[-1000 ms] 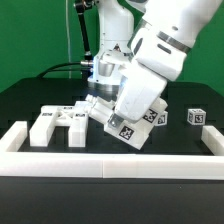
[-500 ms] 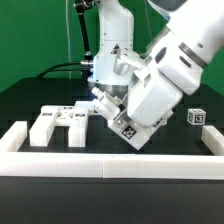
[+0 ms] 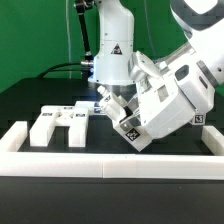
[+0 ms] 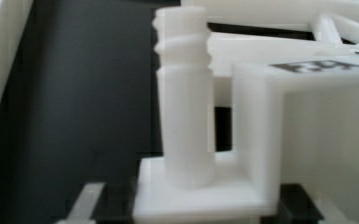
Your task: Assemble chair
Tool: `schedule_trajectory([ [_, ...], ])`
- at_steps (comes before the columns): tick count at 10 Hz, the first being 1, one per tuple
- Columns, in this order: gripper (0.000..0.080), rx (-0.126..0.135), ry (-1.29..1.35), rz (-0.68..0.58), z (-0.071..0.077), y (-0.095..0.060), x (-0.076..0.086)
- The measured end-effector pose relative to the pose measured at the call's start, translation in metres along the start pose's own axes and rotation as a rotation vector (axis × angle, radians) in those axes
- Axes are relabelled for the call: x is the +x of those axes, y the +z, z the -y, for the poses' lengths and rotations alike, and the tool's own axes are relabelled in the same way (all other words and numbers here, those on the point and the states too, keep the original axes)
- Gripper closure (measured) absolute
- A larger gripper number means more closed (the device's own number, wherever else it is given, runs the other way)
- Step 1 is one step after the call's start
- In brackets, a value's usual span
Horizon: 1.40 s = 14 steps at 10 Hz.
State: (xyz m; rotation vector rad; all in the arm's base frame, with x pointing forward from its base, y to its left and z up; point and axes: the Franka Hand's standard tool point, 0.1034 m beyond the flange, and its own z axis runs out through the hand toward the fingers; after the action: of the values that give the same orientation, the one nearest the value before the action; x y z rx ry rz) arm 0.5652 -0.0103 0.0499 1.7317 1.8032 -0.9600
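Note:
In the exterior view my gripper (image 3: pixel 120 115) hangs tilted over the middle of the table, shut on a white chair part (image 3: pixel 135 131) that carries a black-and-white tag. In the wrist view a white post (image 4: pixel 190 110) rises from a white block (image 4: pixel 202 188) that fills the gap between my fingers (image 4: pixel 94 198). A tagged white slab (image 4: pixel 309 110) sits close beside the post. More white chair parts (image 3: pixel 60 123), blocky and tagged, lie together on the black table at the exterior view's left, apart from the held part.
A long white border rail (image 3: pixel 110 166) runs along the table's front, with raised ends at both sides. A small tagged white piece (image 3: pixel 198 120) shows at the exterior view's right, partly hidden behind the arm. Cables hang behind the robot's base.
The arm has swung toward the exterior view's right and turned, carrying the held part with it. The small tagged piece at the right is now partly covered by the arm.

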Motion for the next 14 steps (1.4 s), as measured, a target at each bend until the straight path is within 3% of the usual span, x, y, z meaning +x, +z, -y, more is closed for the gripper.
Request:
schedule_trajectory([
  [1, 0.0465, 0.0, 0.0, -0.001, 0.0, 0.0, 0.0],
  [2, 0.0272, 0.0, -0.001, -0.001, 0.0, 0.0, 0.0],
  [3, 0.0187, 0.001, -0.001, -0.001, 0.0, 0.0, 0.0],
  [4, 0.0161, 0.002, -0.002, 0.0, 0.0, 0.001, 0.001],
  [6, 0.0152, 0.009, -0.005, 0.004, 0.001, 0.002, 0.001],
  [9, 0.0151, -0.002, -0.006, 0.003, 0.001, -0.005, 0.008],
  [14, 0.0151, -0.036, -0.023, -0.013, 0.006, -0.026, 0.049],
])
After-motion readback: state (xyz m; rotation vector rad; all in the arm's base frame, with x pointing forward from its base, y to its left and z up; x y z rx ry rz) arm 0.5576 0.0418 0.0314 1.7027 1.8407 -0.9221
